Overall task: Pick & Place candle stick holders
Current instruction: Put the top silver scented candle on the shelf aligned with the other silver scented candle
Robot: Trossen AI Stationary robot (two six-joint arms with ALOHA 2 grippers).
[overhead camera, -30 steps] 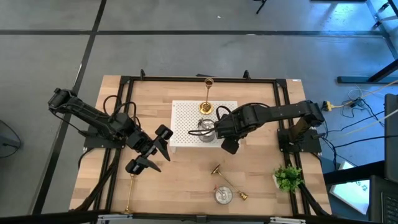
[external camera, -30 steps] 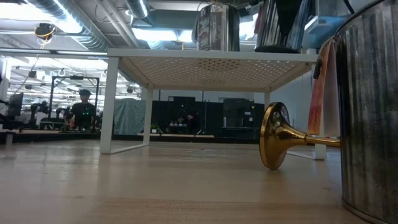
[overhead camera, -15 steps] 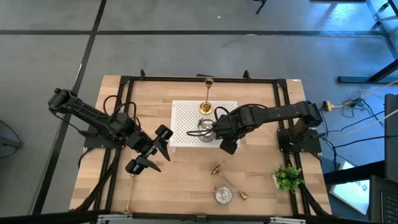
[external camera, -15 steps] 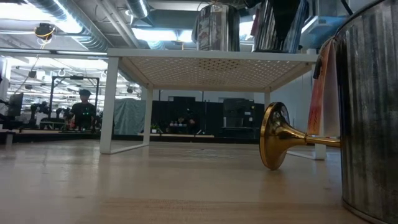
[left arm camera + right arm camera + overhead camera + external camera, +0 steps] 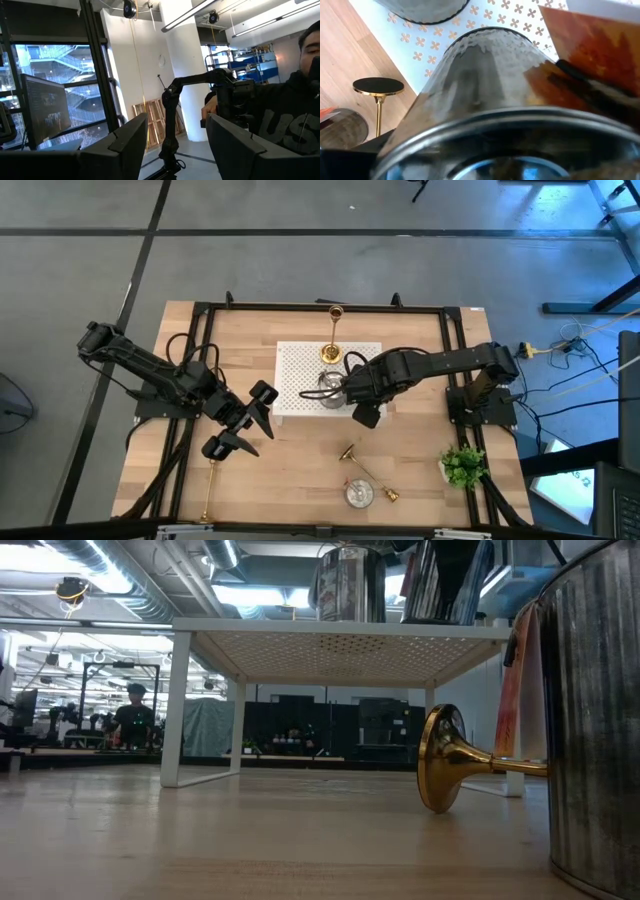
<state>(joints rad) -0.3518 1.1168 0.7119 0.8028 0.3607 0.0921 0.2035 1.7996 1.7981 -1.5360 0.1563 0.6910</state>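
Note:
My right gripper (image 5: 352,392) is over the white perforated stand (image 5: 300,370) and is shut on a squat silver holder (image 5: 485,90) that fills its wrist view. A second silver holder (image 5: 328,383) stands on the stand beside it. A gold candlestick (image 5: 332,335) stands upright at the stand's far edge. Another gold candlestick (image 5: 366,472) lies on the table by the third silver holder (image 5: 360,494). The third gold candlestick (image 5: 208,490) lies near the front left. My left gripper (image 5: 252,426) is open and empty, left of the stand. My right gripper has the silver holder between its fingers, with the holder's rim (image 5: 485,130) close to the wrist camera. The holder itself hides the fingers and the place of contact. It is at the stand's top (image 5: 440,600); whether it rests there I cannot tell.
A small green plant (image 5: 463,466) stands at the table's right near corner. A black frame rims the table (image 5: 200,315). A person shows in the room beyond, in the left wrist view (image 5: 290,115). Bare wood lies between the stand and the lying candlestick.
My right gripper has edged a little toward the table's left over the stand, closer to the silver holder standing there.

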